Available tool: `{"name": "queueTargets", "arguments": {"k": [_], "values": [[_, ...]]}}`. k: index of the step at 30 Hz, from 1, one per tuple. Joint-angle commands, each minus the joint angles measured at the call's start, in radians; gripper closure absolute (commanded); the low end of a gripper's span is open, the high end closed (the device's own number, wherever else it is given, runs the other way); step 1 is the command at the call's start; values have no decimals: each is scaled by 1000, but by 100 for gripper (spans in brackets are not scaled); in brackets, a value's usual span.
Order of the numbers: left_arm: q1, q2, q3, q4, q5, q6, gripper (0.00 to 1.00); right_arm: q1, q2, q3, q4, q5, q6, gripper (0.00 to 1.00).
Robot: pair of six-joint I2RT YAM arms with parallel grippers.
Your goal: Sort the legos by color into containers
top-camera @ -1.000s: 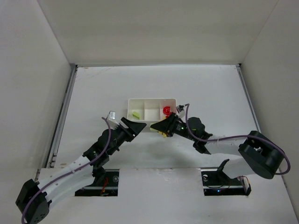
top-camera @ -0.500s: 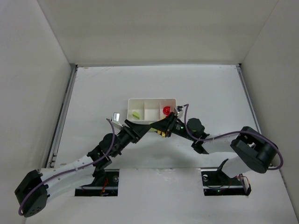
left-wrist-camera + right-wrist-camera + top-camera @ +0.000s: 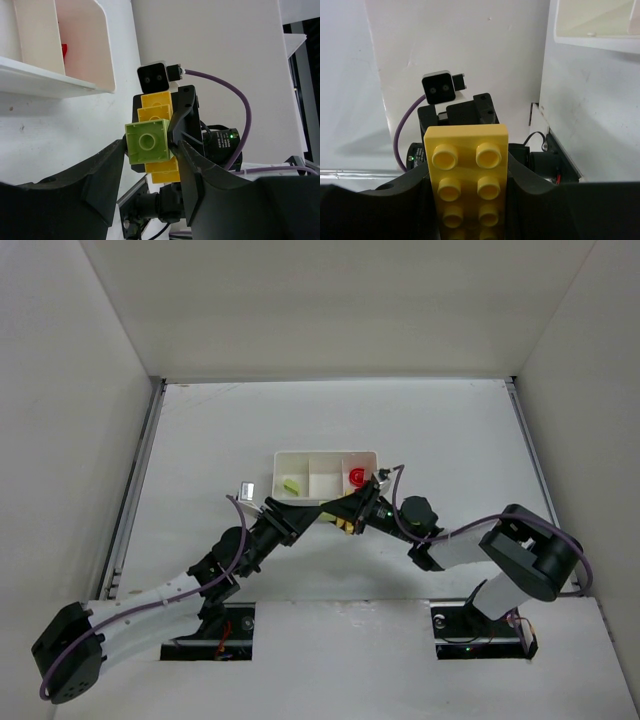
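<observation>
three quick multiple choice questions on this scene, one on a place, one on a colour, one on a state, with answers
1. From the top camera, which compartment of the tray holds the red lego?
A left B middle C right
2. What colour is the square brick between the fingers of the left hand?
A light green B red C blue
3. The right hand is
A open above the tray B shut on a yellow brick C shut on nothing

C, the red lego lies at the tray's right end; A, the square brick is light green; B, its fingers press the yellow brick's sides.
</observation>
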Motion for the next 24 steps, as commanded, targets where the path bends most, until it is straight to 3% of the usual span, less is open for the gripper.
{"name": "queueTargets", "arguments": {"k": [1, 24], "values": [[-8, 2, 10, 69, -5, -6, 57, 3, 17, 1, 133, -9, 20, 58], [-23, -6, -2, 69, -5, -21, 55, -26, 1, 0, 141, 13, 3, 56]]}}
